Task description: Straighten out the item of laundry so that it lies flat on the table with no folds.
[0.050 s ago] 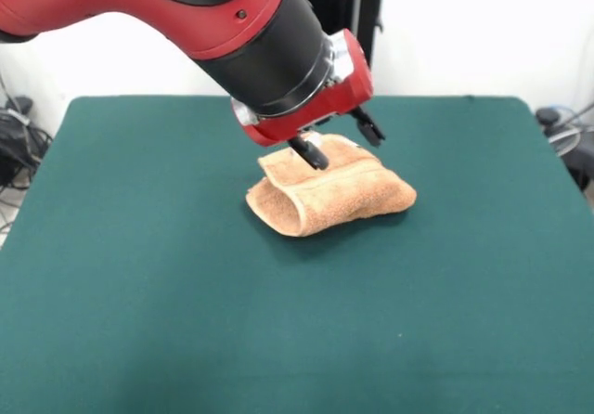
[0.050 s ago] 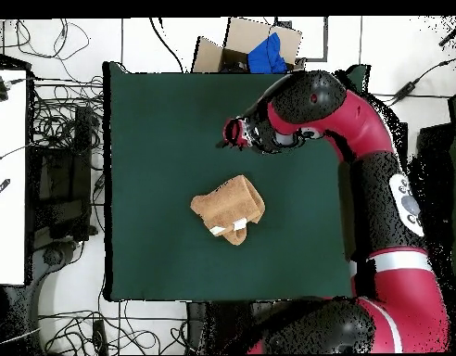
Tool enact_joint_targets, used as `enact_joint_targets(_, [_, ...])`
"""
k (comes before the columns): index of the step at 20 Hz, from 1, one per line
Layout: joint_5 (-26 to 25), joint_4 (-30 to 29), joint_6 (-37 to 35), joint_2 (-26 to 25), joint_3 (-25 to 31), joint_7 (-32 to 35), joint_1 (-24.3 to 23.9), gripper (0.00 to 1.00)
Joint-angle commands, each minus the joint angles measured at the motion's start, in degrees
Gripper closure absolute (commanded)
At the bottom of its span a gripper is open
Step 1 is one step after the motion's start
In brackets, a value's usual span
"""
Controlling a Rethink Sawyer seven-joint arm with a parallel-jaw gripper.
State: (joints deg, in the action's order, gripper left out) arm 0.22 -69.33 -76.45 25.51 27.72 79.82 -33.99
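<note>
While towel (image 1: 329, 196) lies folded mid-table (image 1: 139, 275), gripper (image 1: 339, 142) hovers beside it, fingers spread, holding nothing

Bare table (image 1: 139, 284) all round the folded towel (image 1: 334, 200); arm (image 1: 186, 15) overhangs the table beside it

Front view crops the table (image 1: 111, 321) at its near edge; the towel's (image 1: 334, 199) far side — behind the gripper (image 1: 339, 145) — hidden.

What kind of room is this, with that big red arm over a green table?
Probably a robotics lab or test room. A red robot arm works over a green table holding only a folded towel, and loose cables lie on the floor around it.
</note>
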Motion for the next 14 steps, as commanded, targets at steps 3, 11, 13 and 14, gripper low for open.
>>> enact_joint_targets(3, [-5.25,-6.69,-1.00,-1.95,-2.12,-0.30,-0.01,0.00])
enact_joint_targets(11, [-9.11,-8.15,4.81,-3.09,-2.63,0.02,0.01,0.00])
enact_joint_targets(13, [-10.08,-8.71,6.29,-3.20,-2.78,0.34,-0.03,0.00])
enact_joint_targets(14, [-10.55,-8.89,6.91,-3.33,-2.82,0.48,-0.06,0.00])
